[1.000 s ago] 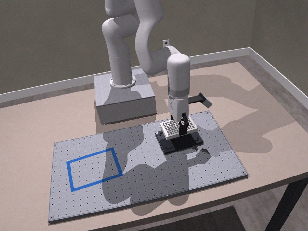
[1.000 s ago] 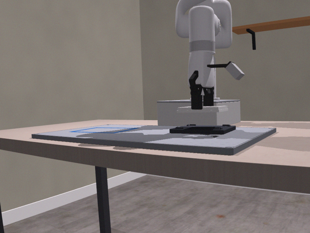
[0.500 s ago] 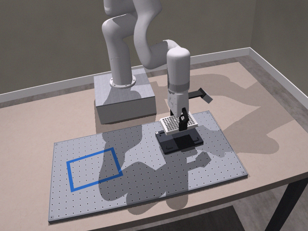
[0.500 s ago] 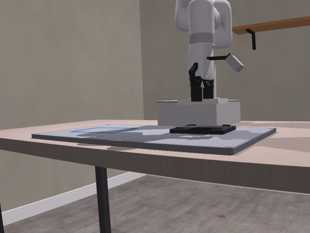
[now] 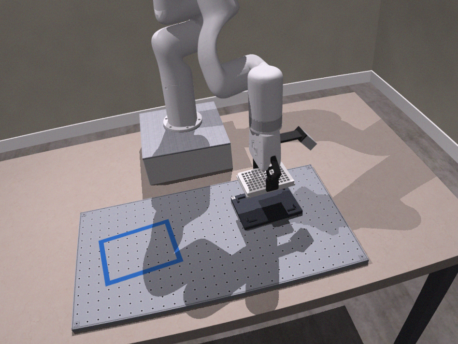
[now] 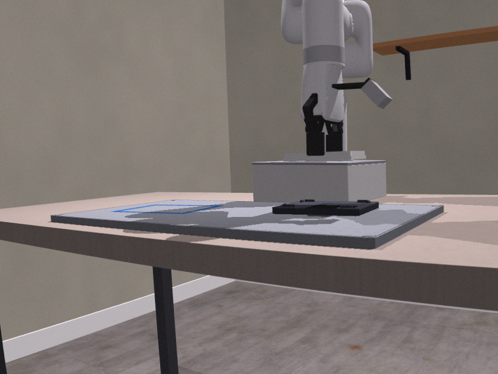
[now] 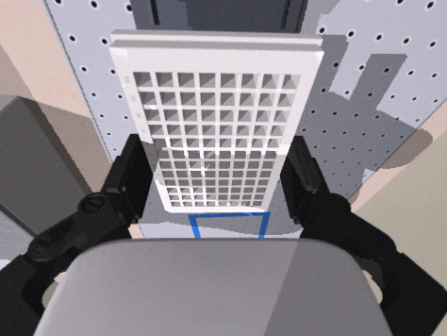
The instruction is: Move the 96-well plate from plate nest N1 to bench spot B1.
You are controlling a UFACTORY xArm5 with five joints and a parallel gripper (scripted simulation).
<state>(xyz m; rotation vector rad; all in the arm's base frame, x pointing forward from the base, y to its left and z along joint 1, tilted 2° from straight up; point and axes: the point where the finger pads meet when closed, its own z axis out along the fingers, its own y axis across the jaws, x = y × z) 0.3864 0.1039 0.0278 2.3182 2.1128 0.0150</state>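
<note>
Clamped on the long sides of the white 96-well plate point(image 5: 264, 179), my hand point(image 5: 267, 174) holds it level and right way up in the air, one black finger point(image 7: 129, 176) pressed to each flank. From the wrist view the grid of wells faces up between the fingers, with the far half of the plate reaching out past them. The plate hangs well clear of the dark plate nest point(image 5: 266, 211), which sits bare on the perforated deck point(image 5: 207, 274) toward the right end of the counter point(image 5: 44, 177); in the exterior view the plate rides about level with the top of the grey pedestal point(image 5: 185, 163) that carries my arm point(image 5: 264, 96) at the counter's back edge. The nest lies directly below and slightly in front of the plate. Toward the left end of the deck, well apart from nest and plate, the blue taped outline point(image 5: 104, 263) marks the bench spot, partly crossed by my arm's shadow. A small grey camera point(image 5: 306, 139) juts from my wrist toward the counter's right edge. On the wall behind, a wooden shelf point(image 6: 434, 40) rests on a black bracket.
</note>
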